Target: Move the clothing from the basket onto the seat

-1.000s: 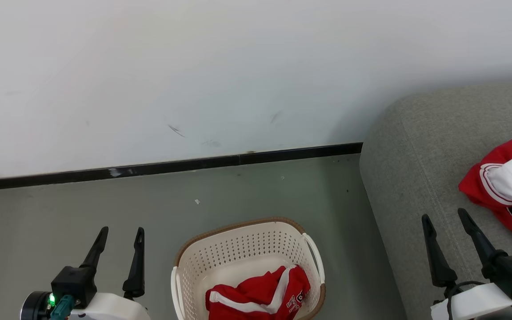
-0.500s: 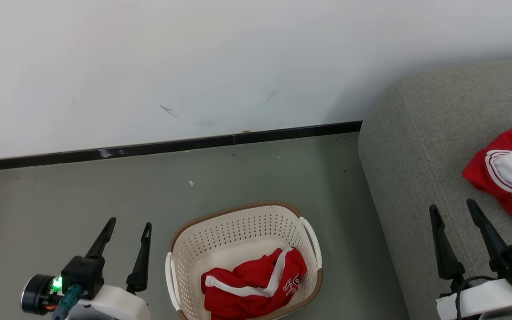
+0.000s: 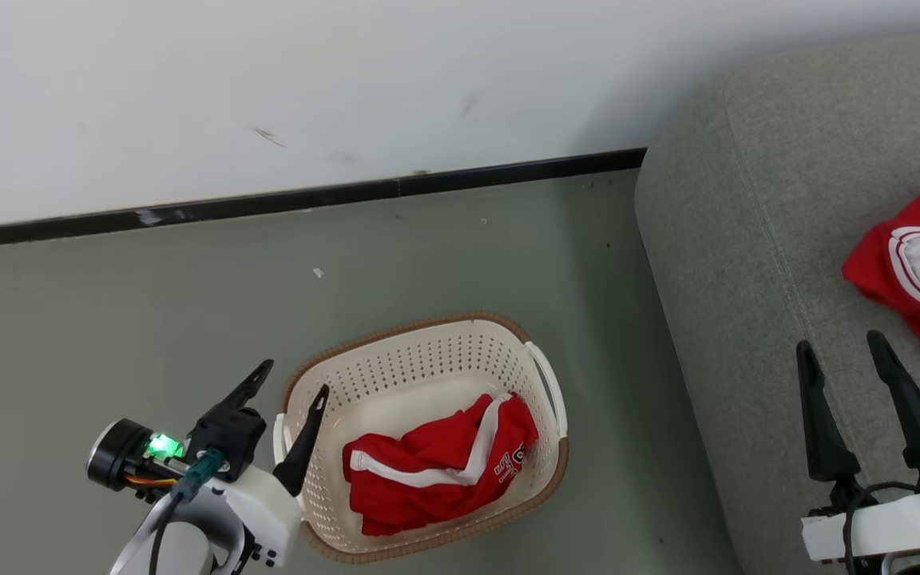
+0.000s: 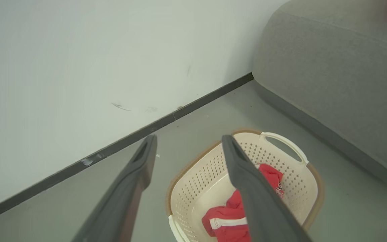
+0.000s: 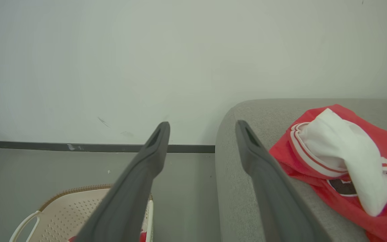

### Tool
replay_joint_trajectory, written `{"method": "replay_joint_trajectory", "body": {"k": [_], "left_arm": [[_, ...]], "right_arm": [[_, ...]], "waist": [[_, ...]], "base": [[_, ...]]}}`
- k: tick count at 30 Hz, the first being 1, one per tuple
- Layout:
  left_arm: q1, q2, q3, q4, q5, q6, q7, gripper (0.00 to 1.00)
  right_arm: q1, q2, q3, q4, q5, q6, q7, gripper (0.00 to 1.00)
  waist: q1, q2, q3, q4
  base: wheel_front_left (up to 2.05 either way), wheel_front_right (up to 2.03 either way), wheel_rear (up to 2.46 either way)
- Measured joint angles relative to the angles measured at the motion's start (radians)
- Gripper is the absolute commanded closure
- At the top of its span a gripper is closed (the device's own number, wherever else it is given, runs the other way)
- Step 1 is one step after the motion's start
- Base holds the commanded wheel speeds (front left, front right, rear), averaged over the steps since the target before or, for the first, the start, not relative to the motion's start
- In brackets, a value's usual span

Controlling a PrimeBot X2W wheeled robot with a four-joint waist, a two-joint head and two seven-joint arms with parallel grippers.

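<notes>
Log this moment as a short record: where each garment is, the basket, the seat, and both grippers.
in basket: striped red garment, crumpled
basket: on the floor, left of the seat
on seat: white-trimmed red garment
left gripper: open, empty, at the basket's left rim
right gripper: open, empty, over the seat
remaining: basket garment not yet moved

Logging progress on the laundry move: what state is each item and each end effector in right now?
basket: upright on the floor, holding one garment.
striped red garment: crumpled inside the basket, not gripped.
collared red garment: lying bunched on the seat.
seat: bearing one garment.
left end effector: open, empty, near the basket's rim.
right end effector: open, empty, over the seat.
</notes>
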Motion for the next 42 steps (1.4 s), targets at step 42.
{"method": "replay_joint_trajectory", "body": {"k": [42], "left_arm": [[-0.460, 0.008, -0.388, 0.468, 0.359, -0.152, 0.146, 0.00]], "right_arm": [[-0.313, 0.000, 0.058, -0.167, 0.091, 0.000, 0.000, 0.00]], "waist": [[0.0000, -0.0001, 0.501, -0.169]], "base": [[0.00, 0.00, 0.00]]}}
